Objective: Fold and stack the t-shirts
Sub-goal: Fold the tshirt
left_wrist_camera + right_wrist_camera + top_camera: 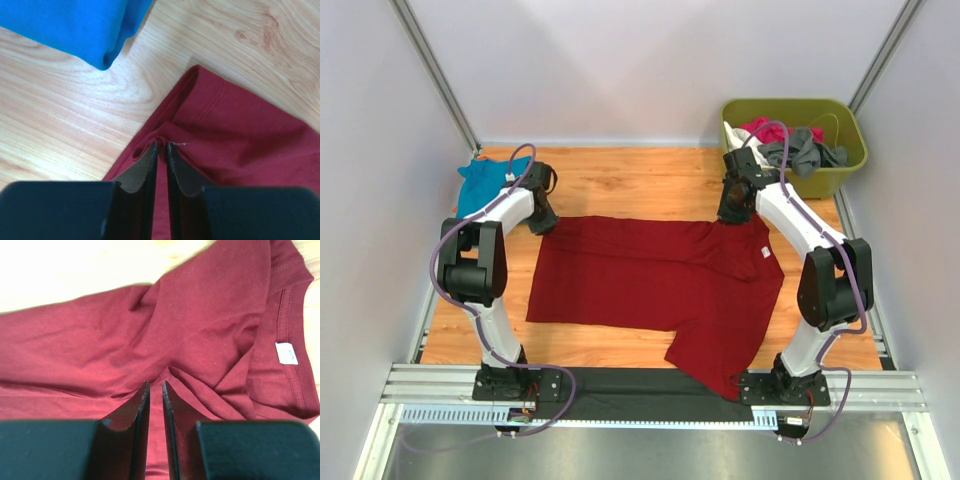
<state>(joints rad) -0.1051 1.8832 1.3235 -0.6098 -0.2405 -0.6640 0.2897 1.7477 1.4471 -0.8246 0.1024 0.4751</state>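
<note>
Looking from above, we see the red shirt [650,275] spread on the bench [620,180], one part reaching over the near edge. The left tool [542,215] sits at its far left corner, the right tool [733,212] at its far right. The blue shirt [480,185] lies behind the left arm, and a green bin [850,150] of clothes stands behind the right.

In the left wrist view, the tool is clenched on a thin pucker of red hem. We judge so small a bite could slip on a lift, and a wide sweep could drag the nearby blue shirt.

In the right wrist view, the tool is shut and empty above bunched red cloth near the label [286,353]. It may catch two layers and fold crooked.
</note>
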